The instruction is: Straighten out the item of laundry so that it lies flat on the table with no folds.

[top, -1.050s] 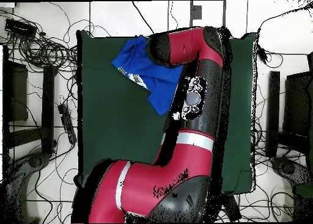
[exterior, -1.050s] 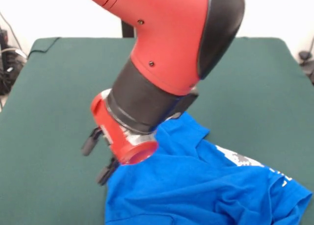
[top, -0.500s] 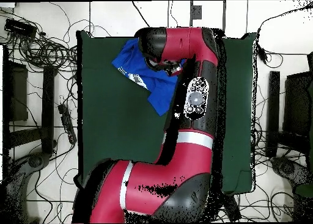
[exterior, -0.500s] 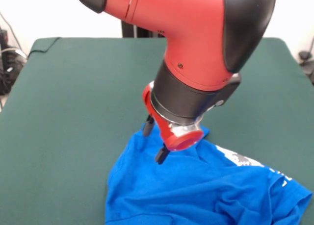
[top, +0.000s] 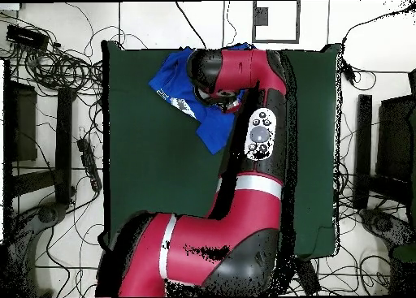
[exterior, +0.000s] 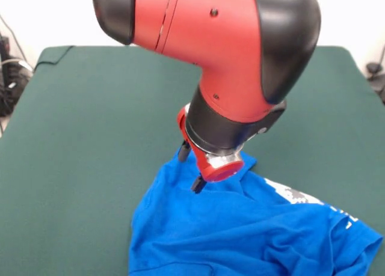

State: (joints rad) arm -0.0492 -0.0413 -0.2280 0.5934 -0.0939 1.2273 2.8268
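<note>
Just above crumpled bright blue T-shirt (exterior: pixel 240 228) on green felt desk (exterior: pixel 78 125); black-fingered end effector (exterior: pixel 189 168) spread open at shirt's upper edge, apparently to pinch a fold

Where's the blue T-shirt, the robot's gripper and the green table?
Bright blue T-shirt (exterior: pixel 240 228): front view, on its crumpled middle.
Black gripper (exterior: pixel 189 168): front view, between its fingertips.
Dark green felt table (exterior: pixel 78 138): front view, on bare cloth.

The red and black arm (exterior: pixel 228 59) bends steeply down; its gripper (exterior: pixel 190 168) points downward below the wrist, two dark fingertips (exterior: pixel 197 183) showing apart
</note>
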